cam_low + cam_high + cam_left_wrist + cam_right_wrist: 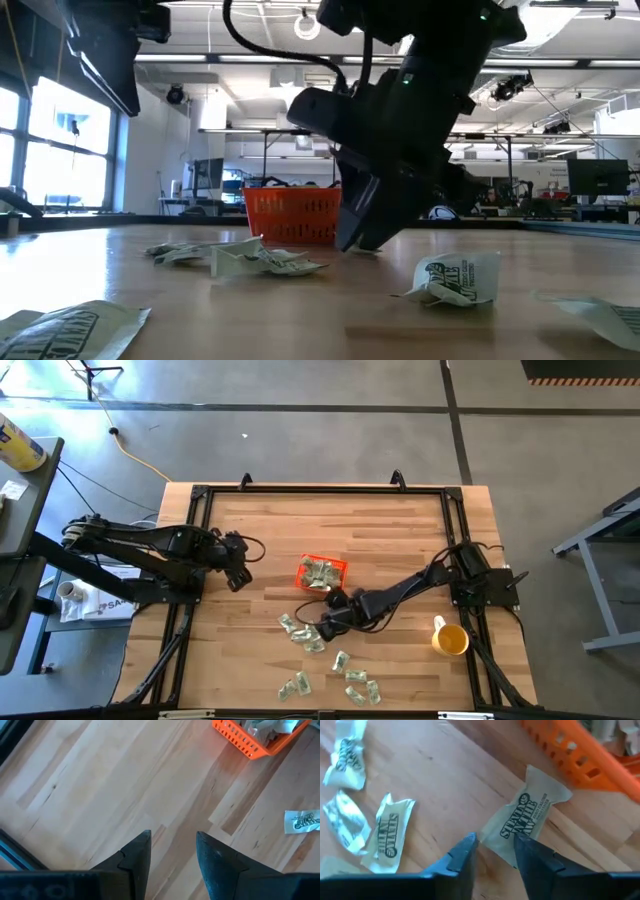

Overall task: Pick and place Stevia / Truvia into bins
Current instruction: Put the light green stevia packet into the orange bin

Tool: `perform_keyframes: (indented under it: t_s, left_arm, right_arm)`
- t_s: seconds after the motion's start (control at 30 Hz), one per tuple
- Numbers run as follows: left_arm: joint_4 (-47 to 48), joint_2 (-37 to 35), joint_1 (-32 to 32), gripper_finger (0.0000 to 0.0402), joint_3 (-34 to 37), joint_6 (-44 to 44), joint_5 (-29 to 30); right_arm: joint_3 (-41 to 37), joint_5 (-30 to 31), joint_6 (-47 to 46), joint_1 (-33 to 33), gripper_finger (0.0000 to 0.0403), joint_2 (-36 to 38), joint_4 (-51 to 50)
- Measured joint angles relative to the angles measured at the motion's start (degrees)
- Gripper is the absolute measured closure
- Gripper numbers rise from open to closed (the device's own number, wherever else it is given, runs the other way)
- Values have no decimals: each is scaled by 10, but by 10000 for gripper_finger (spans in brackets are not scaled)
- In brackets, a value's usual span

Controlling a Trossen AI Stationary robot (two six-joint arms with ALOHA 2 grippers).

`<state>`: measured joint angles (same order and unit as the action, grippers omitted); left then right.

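The right gripper (495, 857) is low over the table, fingers narrowly parted about the near edge of one Stevia sachet (527, 817). Whether they pinch it cannot be told; the sachet lies just beside the orange bin (580, 755), probably because the bin is its destination. Loose sachets (330, 665) lie scattered nearer the table's front edge. Farther off, the left gripper (172, 852) waits empty, fingers apart, over bare wood.
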<state>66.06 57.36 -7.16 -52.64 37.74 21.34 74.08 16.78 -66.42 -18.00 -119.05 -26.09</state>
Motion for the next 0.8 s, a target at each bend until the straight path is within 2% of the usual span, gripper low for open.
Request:
perform_keyframes:
  t_s: [0.1,0.27,0.4,0.6,0.8]
  left_arm:
    - [0,0,0,213,0,-1,0]
    - [0,0,0,213,0,-4,17]
    - [-6,0,0,213,0,-4,22]
    - [-27,0,0,213,0,-8,23]
    - [-58,0,0,213,0,-21,24]
  right_arm:
    - [0,-19,-11,5,310,-1,-12]
    - [-2,-12,-68,8,393,0,-18]
    - [-3,-16,-116,6,388,5,-11]
    - [-9,10,-132,-15,398,50,-40]
    - [-6,77,-128,-8,400,123,-84]
